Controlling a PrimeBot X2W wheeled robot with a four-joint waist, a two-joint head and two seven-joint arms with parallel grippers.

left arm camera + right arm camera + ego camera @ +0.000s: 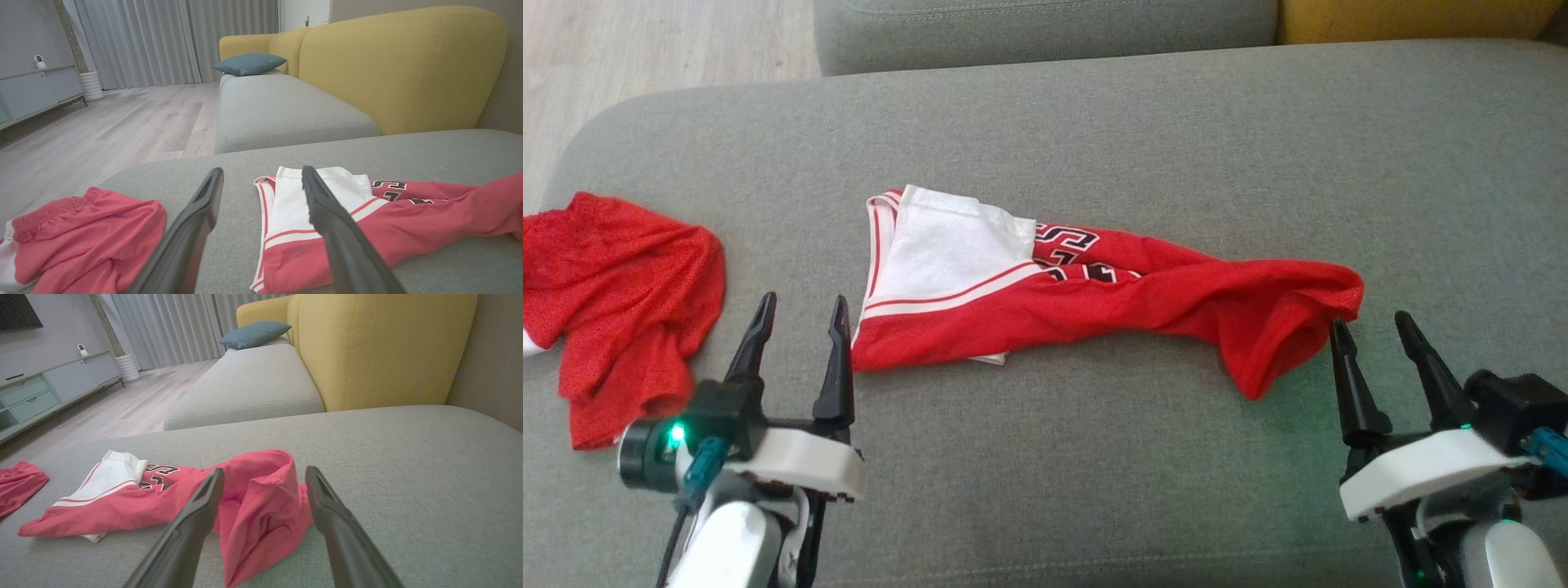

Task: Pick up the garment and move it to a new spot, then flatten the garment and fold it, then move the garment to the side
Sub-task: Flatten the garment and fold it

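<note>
The garment (1094, 294) is a red jersey with white panels and black-and-white lettering, lying stretched and rumpled across the grey cushion (1094, 457). Its white end (294, 204) points left, its bunched red end (261, 502) right. My left gripper (800, 314) stands open just left of the jersey's lower left corner, nothing between its fingers. Over at the jersey's right end my right gripper (1372, 331) is open too, its left finger close beside the bunched red fabric. In the right wrist view the red bunch lies between and just beyond the fingers (196, 510).
A second red piece of clothing (621, 302) lies crumpled at the cushion's left edge. Behind stand another grey seat (282, 110) with a teal pillow (249, 63) and a yellow backrest (400, 65). Wooden floor (102, 126) lies to the left.
</note>
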